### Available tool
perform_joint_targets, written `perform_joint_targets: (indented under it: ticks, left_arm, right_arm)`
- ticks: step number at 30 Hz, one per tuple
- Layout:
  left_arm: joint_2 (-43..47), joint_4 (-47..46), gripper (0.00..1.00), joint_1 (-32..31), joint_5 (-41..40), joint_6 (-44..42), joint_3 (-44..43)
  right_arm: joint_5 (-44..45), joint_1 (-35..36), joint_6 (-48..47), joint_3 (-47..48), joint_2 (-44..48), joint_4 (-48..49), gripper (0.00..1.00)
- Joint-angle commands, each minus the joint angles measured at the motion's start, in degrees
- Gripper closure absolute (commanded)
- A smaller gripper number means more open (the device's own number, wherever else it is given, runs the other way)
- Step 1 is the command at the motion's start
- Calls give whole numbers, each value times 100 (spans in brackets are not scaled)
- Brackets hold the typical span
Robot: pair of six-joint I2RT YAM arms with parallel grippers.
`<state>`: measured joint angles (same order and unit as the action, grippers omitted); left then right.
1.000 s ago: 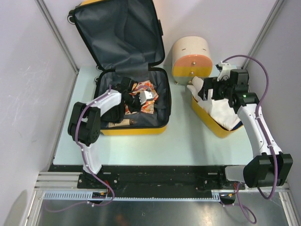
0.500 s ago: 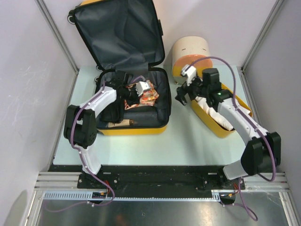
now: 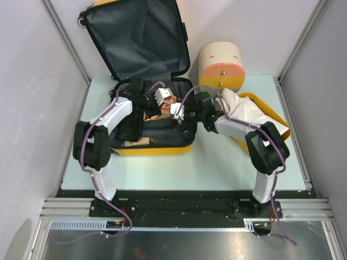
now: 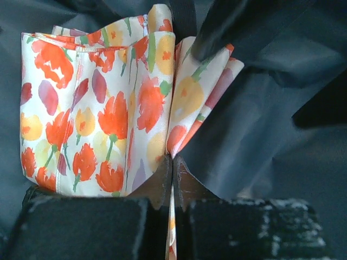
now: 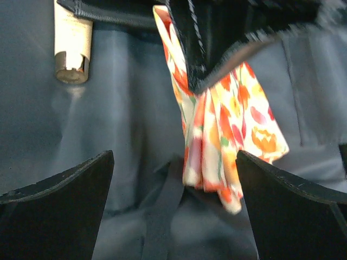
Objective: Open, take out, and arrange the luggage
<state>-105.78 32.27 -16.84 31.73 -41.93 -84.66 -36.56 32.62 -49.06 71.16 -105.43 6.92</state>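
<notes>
Luggage: yellow suitcase (image 3: 157, 150) lies open at the table's left. Its lid stands up at the back and its dark grey lining is exposed.
Left claw: left gripper (image 4: 173, 170) is pinched fully shut on a thin fold of the floral cloth (image 4: 103, 114), which hangs bunched just above the lining.
Right claw: right gripper (image 5: 173, 184) is inside the suitcase with its jaws spread as wide as they go and nothing in them. The cloth hangs ahead of it, not touching either finger as far as I can tell.
Risk, slip: the left grip holds only an edge, so a sideways pull would likely strip the cloth out.
Risk, wrong catch: if the right claw closes low, it could take lining or the dark strap (image 5: 162, 222) along with the cloth, and a lift would then drag the suitcase.
Risk, collision: both wrists crowd the same corner, so a small overshoot would knock them together.
Risk, tug: once both claws hold the cloth, moving them apart could tear it free of one.
Nearby: yellow basket (image 3: 280, 123) with a white cloth (image 3: 246, 111) stands at right, probably the drop place. The drum-shaped box (image 3: 219, 67) stands close behind it and the arm could clip it.
</notes>
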Motion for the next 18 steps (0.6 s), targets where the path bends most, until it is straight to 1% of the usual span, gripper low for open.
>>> perform_joint_targets:
  ticks: [1,5,9,11,12,14,15,16,17,18]
  left_arm:
    - [119,-107,100,32,316,150,-235]
    - [154,-98,100,49,326,141,-200]
    - [180,-107,100,76,369,141,-182]
    - [206,-98,100,84,422,159,-173]
    - [224,-107,100,93,431,159,-165]
    - [259,-98,100,102,448,185,-130]
    - [285,-98,100,111,449,203,-112]
    - [355,-107,99,128,431,255,-86]
    - [382,-98,87,146,422,308,-85]
    - [435,-90,80,216,431,378,-94]
  right_arm:
    - [244,279,-709,127,-434,1494,0]
    - [509,350,-983,267,-908,1795,0]
    - [763,359,-1255,644,-1470,1752,1]
    - [869,368,-1317,776,-1629,1830,5]
    - [983,368,-1308,916,-1708,1892,13]
    - [1062,368,-1238,1093,-1902,1989,25]
    - [1106,368,-1142,1180,-1946,1998,39]
    - [1133,376,-1098,1338,-1973,2024,48]
    - [1159,350,-1054,1392,-2025,2059,61]
    - [1220,359,-957,1436,-2026,2181,89]
